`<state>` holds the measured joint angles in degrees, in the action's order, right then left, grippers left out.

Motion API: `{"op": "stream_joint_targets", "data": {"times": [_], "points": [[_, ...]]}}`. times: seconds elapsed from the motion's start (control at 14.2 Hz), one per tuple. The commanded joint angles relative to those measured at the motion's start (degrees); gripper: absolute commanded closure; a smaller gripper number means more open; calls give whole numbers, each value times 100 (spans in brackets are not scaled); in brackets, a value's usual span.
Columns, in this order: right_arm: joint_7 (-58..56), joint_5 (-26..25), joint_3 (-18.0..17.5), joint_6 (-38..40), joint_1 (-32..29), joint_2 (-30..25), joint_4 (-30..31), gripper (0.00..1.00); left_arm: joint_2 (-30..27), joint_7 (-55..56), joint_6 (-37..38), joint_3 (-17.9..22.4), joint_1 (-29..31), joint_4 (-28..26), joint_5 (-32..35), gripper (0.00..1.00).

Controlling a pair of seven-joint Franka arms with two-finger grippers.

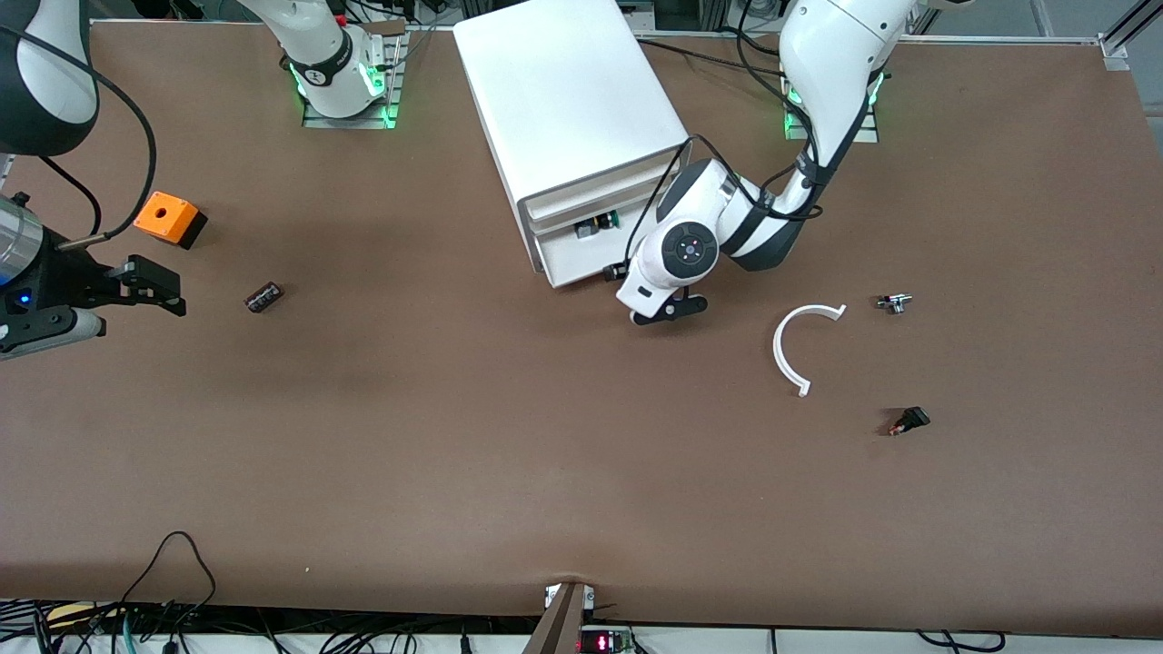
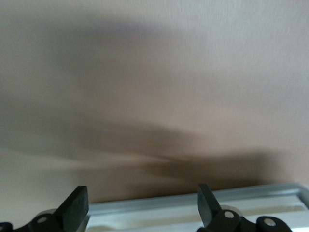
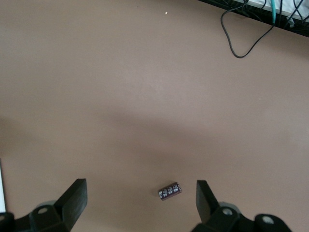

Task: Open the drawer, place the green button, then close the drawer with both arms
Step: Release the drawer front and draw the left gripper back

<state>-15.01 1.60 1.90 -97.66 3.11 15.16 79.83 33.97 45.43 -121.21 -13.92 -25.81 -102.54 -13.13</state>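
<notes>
The white cabinet (image 1: 568,109) stands at the middle of the table's robot side. A lower drawer (image 1: 591,259) is pulled out a little. The button (image 1: 604,221), with its green cap, lies inside the gap. My left gripper (image 1: 670,311) is open and empty, low over the table just in front of the drawer, toward the left arm's end. In the left wrist view its fingers (image 2: 77,203) are spread over the drawer's white-grey edge (image 2: 193,207). My right gripper (image 1: 159,289) is open and empty over the table at the right arm's end.
An orange box with a hole (image 1: 166,219) and a small dark cylinder (image 1: 263,297) lie near the right gripper; the cylinder shows in the right wrist view (image 3: 169,191). A white curved strip (image 1: 800,350), a small metal part (image 1: 895,302) and a black red-tipped part (image 1: 909,421) lie toward the left arm's end.
</notes>
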Motion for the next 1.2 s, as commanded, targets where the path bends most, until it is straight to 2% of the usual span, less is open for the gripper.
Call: {"op": "stream_joint_targets", "data": {"times": [0.0,0.14,0.35,0.57,0.71,0.85,0.92,0.99,1.13], "points": [[174,-151,-436,176,-320,-259,217,0,-180,36,159,-94,-38,-161,-294,0],[393,-186,-454,283,-206,-250,173,0,-180,36,168,-224,-30,-161,-575,0],[612,-212,-454,406,91,-224,234,0,-180,36,264,-331,-21,-143,-603,0],[868,-301,-471,406,85,-31,226,0,-180,36,528,-340,-38,-108,-603,0],[789,-309,-462,327,32,-135,278,0,-189,36,563,-340,-29,-91,-603,0],[789,-318,-498,152,6,-293,523,0,-198,28,598,-340,32,-12,-603,0],[763,-309,-515,55,-177,-468,838,0,-198,27,686,-322,58,110,-603,0],[658,-283,-637,-59,-397,-705,1180,0,-198,27,817,-305,128,286,-603,0],[351,-265,-700,-69,-496,-839,1298,0,-198,1,1238,-305,409,707,-524,0]]}}
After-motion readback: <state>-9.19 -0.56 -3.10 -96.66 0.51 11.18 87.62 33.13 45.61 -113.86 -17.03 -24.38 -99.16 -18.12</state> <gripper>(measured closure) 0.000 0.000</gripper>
